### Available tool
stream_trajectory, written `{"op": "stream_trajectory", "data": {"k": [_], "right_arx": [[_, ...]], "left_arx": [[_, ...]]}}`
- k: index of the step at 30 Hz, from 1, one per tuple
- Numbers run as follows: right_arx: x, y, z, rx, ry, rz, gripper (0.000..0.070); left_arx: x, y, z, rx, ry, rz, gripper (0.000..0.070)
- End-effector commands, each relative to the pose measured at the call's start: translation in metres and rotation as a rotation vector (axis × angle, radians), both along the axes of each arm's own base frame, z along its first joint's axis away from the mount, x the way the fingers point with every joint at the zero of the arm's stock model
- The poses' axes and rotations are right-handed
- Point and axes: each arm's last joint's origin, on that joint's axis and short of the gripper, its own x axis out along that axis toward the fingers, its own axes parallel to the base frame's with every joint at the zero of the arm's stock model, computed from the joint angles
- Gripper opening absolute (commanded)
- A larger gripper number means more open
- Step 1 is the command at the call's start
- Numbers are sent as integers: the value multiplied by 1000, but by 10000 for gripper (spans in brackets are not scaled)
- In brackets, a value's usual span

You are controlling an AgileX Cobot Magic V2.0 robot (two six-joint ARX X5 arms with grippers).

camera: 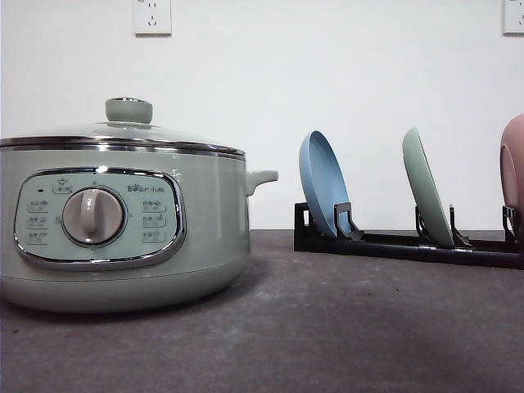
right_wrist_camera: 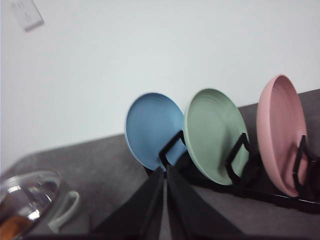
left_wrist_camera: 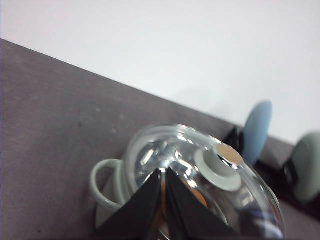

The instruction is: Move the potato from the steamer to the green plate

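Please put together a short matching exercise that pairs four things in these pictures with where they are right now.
Things:
1. green plate
2. blue plate
3. glass lid
4. potato

Places:
a. closed on the steamer
b. seen as an orange patch through the glass, inside the steamer
c. upright in the middle slot of the black rack
d. upright in the rack slot nearest the steamer

Pairs: 1-c, 2-d, 3-a, 4-b
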Motion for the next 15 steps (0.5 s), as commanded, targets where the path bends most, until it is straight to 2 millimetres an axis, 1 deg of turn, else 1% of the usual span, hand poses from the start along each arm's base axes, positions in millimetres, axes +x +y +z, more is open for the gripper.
{"op": "stream_trajectory", "data": {"k": [1, 4, 8, 11, 15], "right_arx": [[1, 0, 12, -73, 2, 9, 0], [7, 1, 29, -135, 68, 50, 0], [18, 3, 49, -199, 166, 131, 0], [28, 5, 61, -237, 246, 206, 0], [38, 7, 71, -277, 332, 294, 0]], "left_arx": [[2, -1, 12, 77, 1, -42, 3], [8, -2, 27, 128, 60, -109, 3], [18, -2, 42, 192, 128, -186, 3], [24, -4, 50, 209, 175, -252, 3], [30, -7, 59, 229, 217, -355, 3]]}}
